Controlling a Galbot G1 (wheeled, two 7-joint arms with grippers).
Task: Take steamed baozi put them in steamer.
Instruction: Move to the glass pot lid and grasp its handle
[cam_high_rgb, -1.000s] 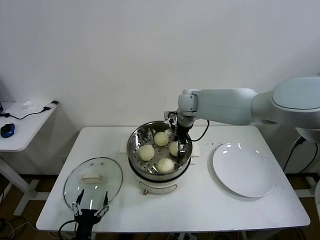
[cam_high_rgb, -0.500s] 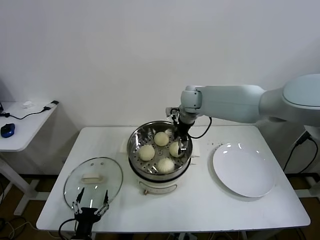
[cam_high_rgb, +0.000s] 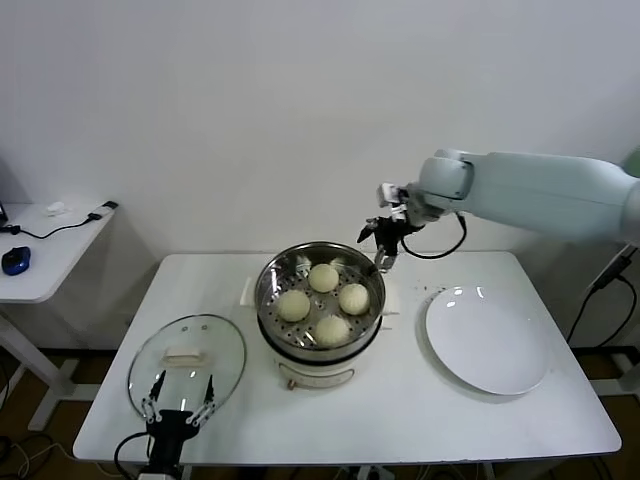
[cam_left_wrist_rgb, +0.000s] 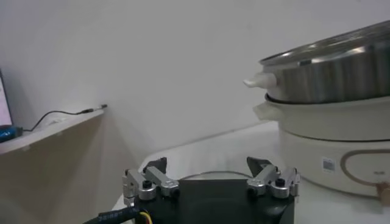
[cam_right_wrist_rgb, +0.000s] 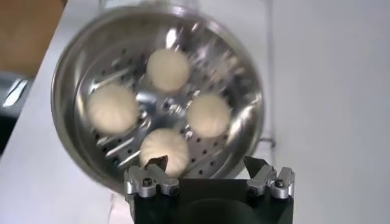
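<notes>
Four steamed baozi (cam_high_rgb: 323, 299) sit on the perforated tray inside the steamer (cam_high_rgb: 268, 300), which stands mid-table on its white base. They lie in a loose ring, apart from one another. The right gripper (cam_high_rgb: 384, 243) hangs in the air above the steamer's far right rim, fingers apart, holding nothing; its wrist camera looks straight down on all four buns (cam_right_wrist_rgb: 167, 108). The left gripper (cam_high_rgb: 177, 408) is parked low at the table's near left edge, fingers apart, just before the glass lid (cam_high_rgb: 186, 362). A white plate (cam_high_rgb: 488, 340) lies right of the steamer.
</notes>
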